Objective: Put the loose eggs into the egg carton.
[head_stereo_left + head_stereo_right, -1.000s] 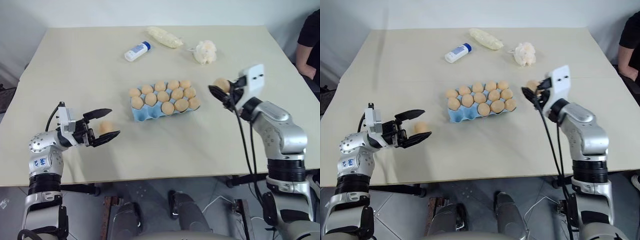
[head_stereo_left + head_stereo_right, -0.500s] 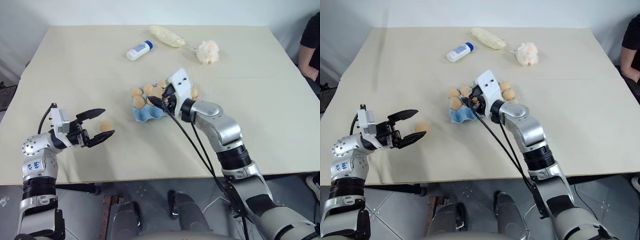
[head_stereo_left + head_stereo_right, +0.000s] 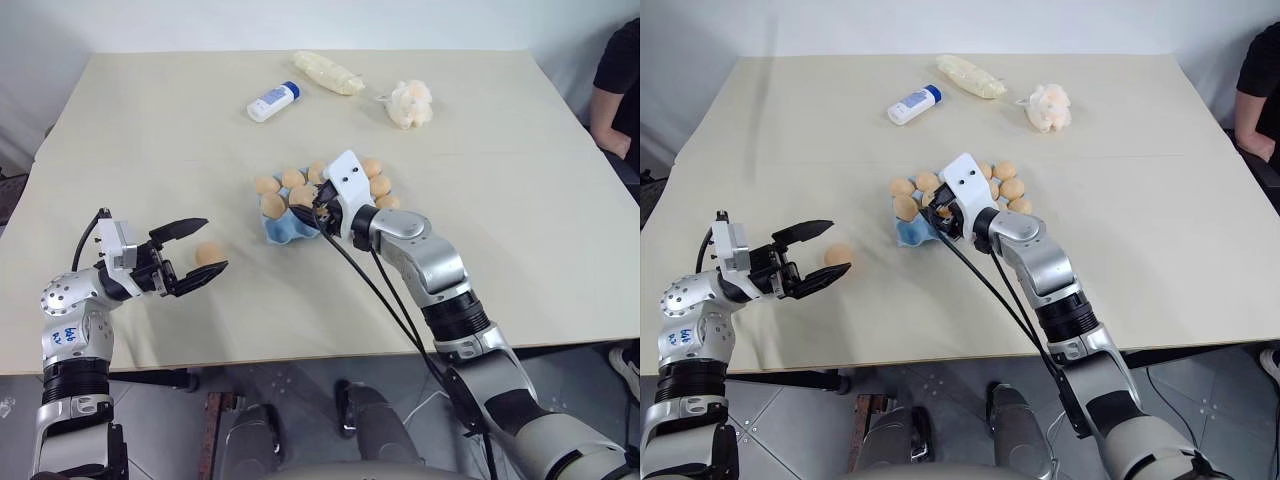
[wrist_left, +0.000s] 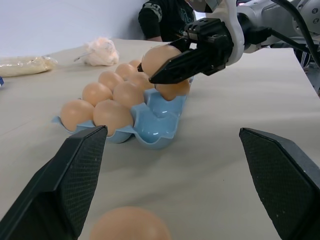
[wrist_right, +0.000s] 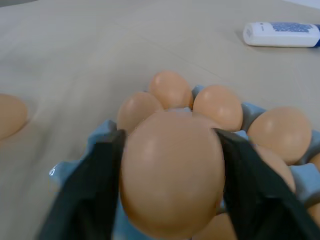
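Near the middle of the counter point(image 3: 150, 120) you have the egg carton point(image 3: 285, 229), its long axis running slantwise from the near-left toward the far-right corner, with most of its cups filled. Your right hand point(image 4: 162, 75) hangs over the carton's near-left end, and an egg point(image 5: 172, 172) sits between its two black fingers point(image 5: 90, 185), which lie against the egg's sides. In the right wrist view that egg's long axis runs along the fingers, narrower end pointing away from the wrist toward the filled cups. From the left wrist view it sits just above an empty blue cup at that end, and you cannot tell whether it touches the carton yet.

Toward the counter's near-left corner, one of the loose eggs point(image 3: 208, 253) lies on the bare surface, well apart from the carton. Your left hand point(image 3: 200, 250) is spread wide with that egg below and just ahead of its fingertips, neither finger touching it. Which way this egg's long axis points is not clear.

Along the far edge lie a white bottle point(image 3: 273, 102), a pale bag point(image 3: 328, 72) and a lumpy puff ball point(image 3: 411, 102).
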